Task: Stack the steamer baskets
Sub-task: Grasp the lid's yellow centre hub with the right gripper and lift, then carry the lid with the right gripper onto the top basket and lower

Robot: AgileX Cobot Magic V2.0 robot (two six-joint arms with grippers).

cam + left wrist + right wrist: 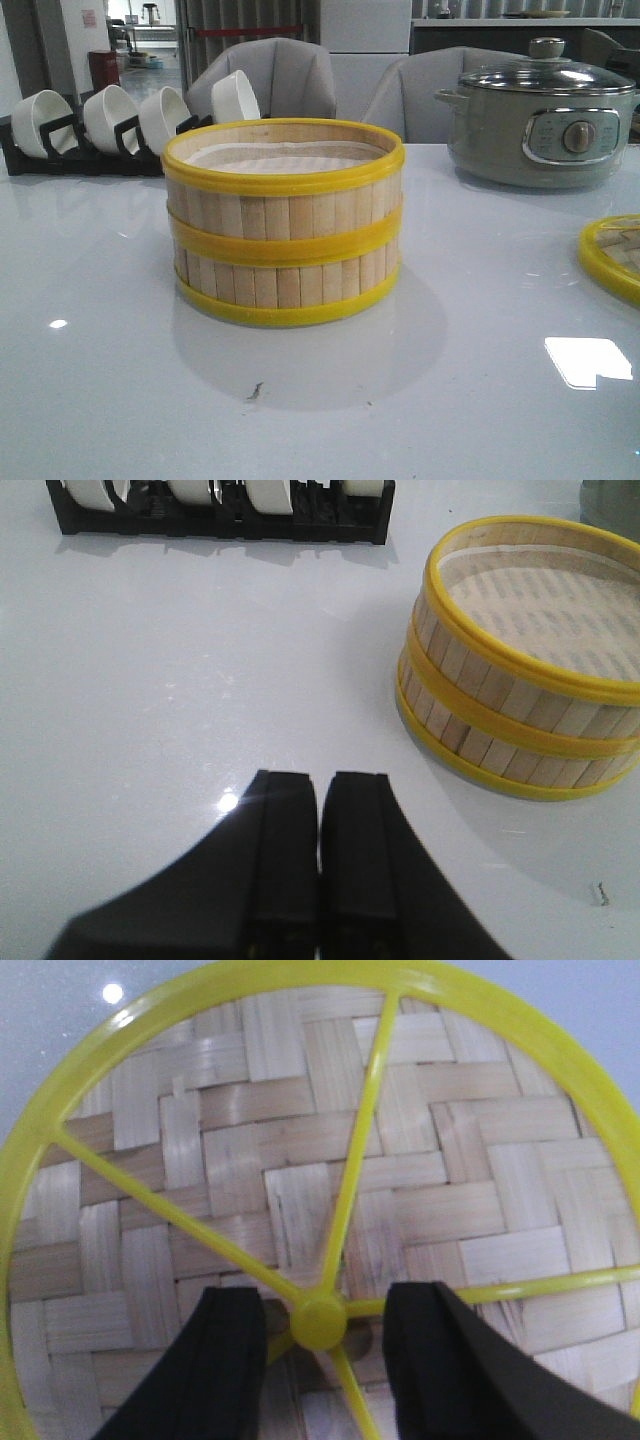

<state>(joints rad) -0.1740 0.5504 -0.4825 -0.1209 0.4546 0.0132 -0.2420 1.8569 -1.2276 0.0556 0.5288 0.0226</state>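
Already stacked steamer baskets [520, 660] sit beside clenched left fingers [285, 860]; right fingers [235, 1360] released.

Steamer baskets [284, 222]: matt bamboo slats, yellow rims probably plastic; table [110, 370] glossy.

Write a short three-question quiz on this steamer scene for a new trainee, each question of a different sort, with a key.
1. True or false: the two steamer baskets are already stacked one on the other.
2. Multiple choice: the right gripper is over which thing? A) the electric pot B) the woven lid C) the bowl rack
3. Fill in: the fingers of the left gripper are ____ , holding nothing.

Key:
1. True. The baskets stand as one column on the table.
2. B. Its open fingers straddle the yellow knob at the lid's centre.
3. Closed, pressed together above bare table, apart from the baskets.
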